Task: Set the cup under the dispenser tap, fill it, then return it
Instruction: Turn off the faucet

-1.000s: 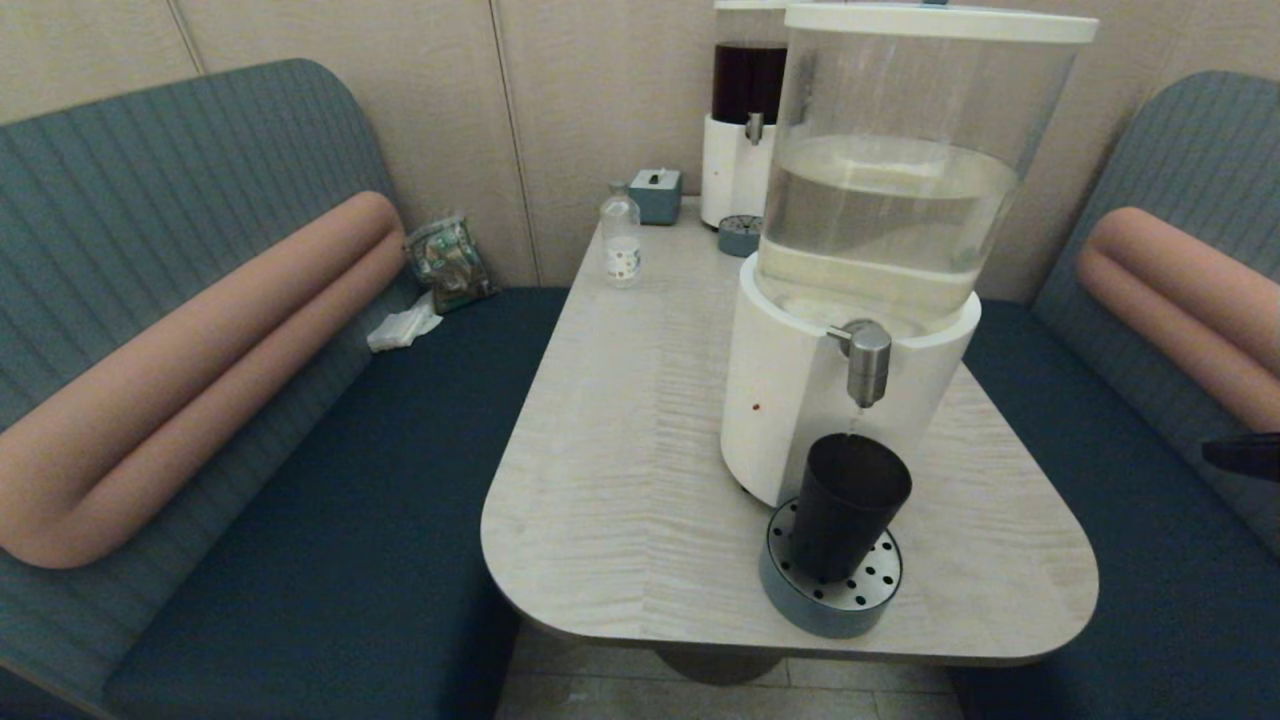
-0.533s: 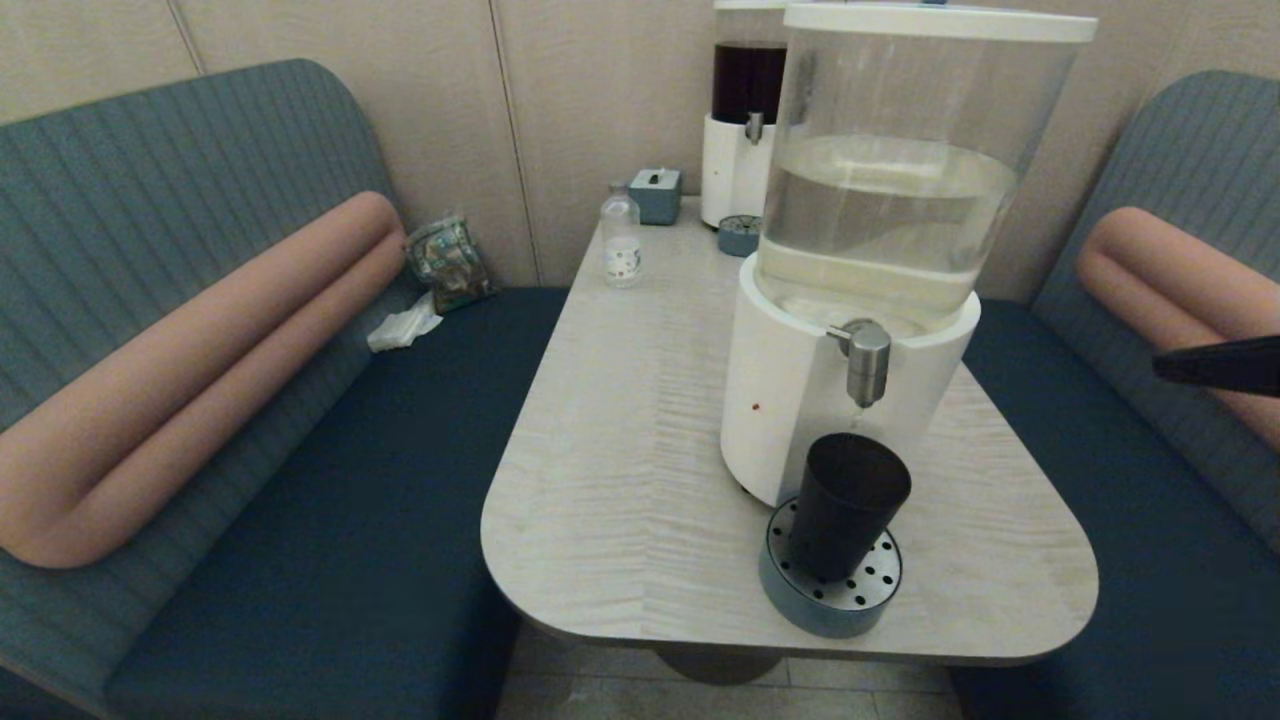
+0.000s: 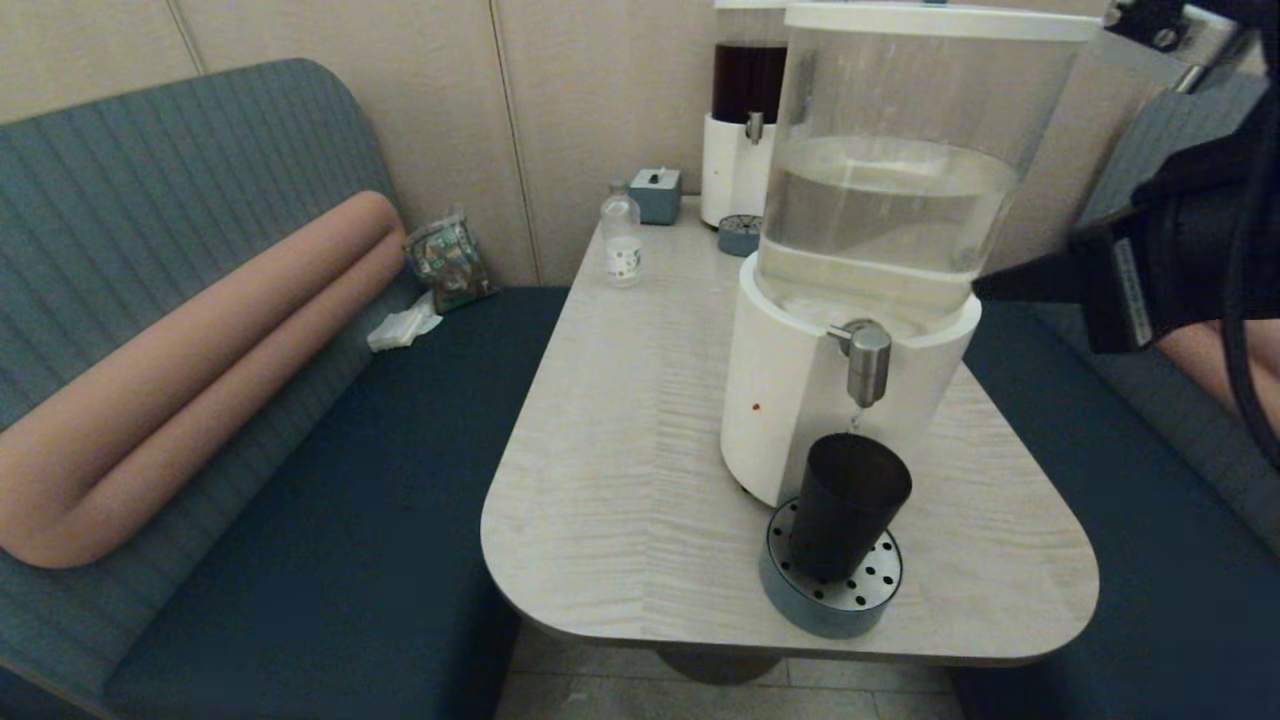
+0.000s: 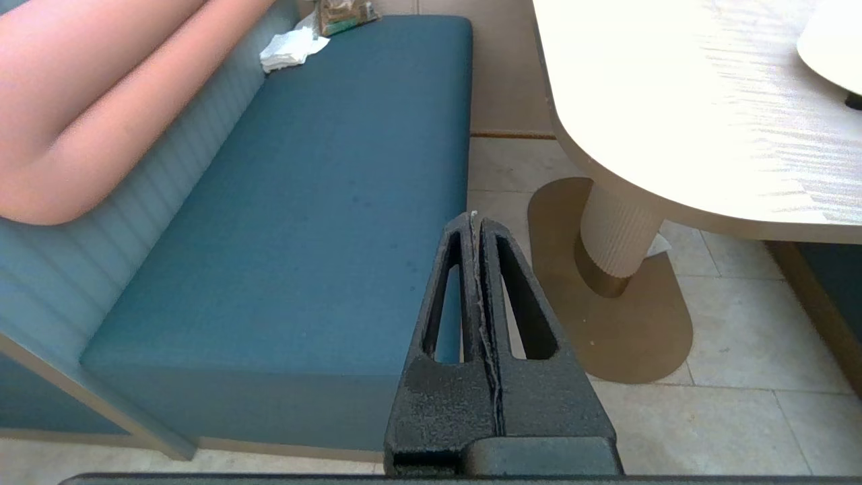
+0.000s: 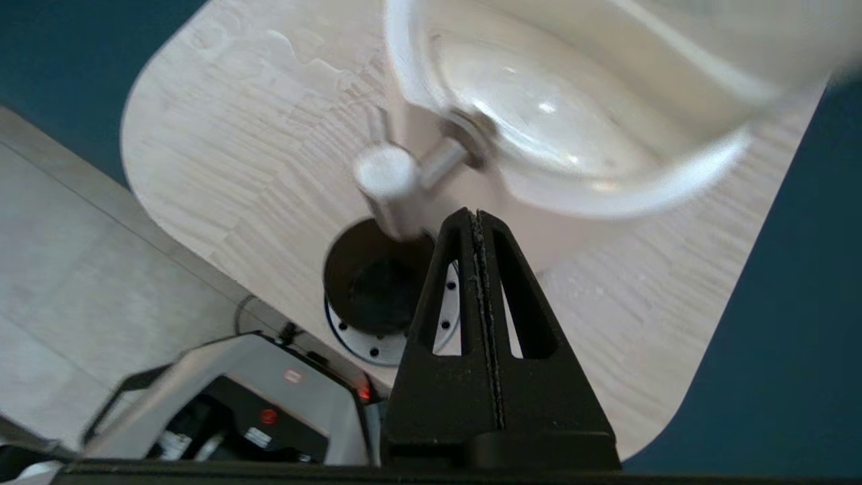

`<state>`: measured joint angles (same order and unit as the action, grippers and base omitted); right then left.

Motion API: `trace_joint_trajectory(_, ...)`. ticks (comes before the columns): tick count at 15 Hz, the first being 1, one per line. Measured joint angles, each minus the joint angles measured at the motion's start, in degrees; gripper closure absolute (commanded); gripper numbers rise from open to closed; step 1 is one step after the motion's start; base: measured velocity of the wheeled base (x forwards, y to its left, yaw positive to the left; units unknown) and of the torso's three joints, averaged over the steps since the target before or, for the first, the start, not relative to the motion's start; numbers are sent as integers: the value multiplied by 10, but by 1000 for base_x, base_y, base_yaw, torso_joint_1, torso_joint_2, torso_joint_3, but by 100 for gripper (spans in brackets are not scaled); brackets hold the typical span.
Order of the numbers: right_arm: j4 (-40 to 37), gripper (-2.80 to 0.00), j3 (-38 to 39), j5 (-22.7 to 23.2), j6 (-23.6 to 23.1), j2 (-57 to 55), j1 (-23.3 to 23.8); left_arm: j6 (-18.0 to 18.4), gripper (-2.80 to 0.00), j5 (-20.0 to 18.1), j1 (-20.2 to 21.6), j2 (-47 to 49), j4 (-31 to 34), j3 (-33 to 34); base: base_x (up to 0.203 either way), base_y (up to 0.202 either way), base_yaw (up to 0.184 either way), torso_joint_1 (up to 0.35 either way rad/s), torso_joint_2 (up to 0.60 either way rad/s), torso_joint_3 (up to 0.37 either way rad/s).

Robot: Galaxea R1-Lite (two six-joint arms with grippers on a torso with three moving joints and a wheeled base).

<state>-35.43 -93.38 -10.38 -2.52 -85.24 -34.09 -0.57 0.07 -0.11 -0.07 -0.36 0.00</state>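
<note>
The dark tumbler cup [image 3: 848,505] stands upright on a round perforated drip tray [image 3: 832,592], right below the brushed-steel dispenser tap [image 3: 866,362] of the large clear-tank dispenser [image 3: 890,200]. Water runs from the spout into the cup. In the right wrist view the cup [image 5: 367,283] and tap [image 5: 390,182] show from above. My right gripper [image 3: 985,287] is shut and empty, raised at the dispenser's right side, level with its white rim, apart from the tap; it also appears as right gripper [image 5: 477,217]. My left gripper [image 4: 474,219] is shut, parked low over the bench edge beside the table.
A smaller dispenser [image 3: 745,120] with dark red liquid, a small clear bottle [image 3: 621,238] and a tissue box [image 3: 656,193] stand at the table's far end. Blue benches with pink bolsters [image 3: 190,370] flank the table [image 3: 620,470]. Rubbish lies on the left bench [image 3: 445,262].
My right arm has risen from the right edge and swung in toward the dispenser, now level with its white rim. The cup stands as before.
</note>
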Motion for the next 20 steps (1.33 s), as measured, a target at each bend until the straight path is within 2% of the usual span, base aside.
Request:
trace_joint_trajectory(11,1,0,-34,-104,-1,-83,-78,0,0,0,0,0,0,0,0,0,0,0,0,0)
trace_joint_trajectory(20,3,0,-66,-109,-6,-120,-96,0,0,0,0,0,0,0,0,0,0,0,0,0)
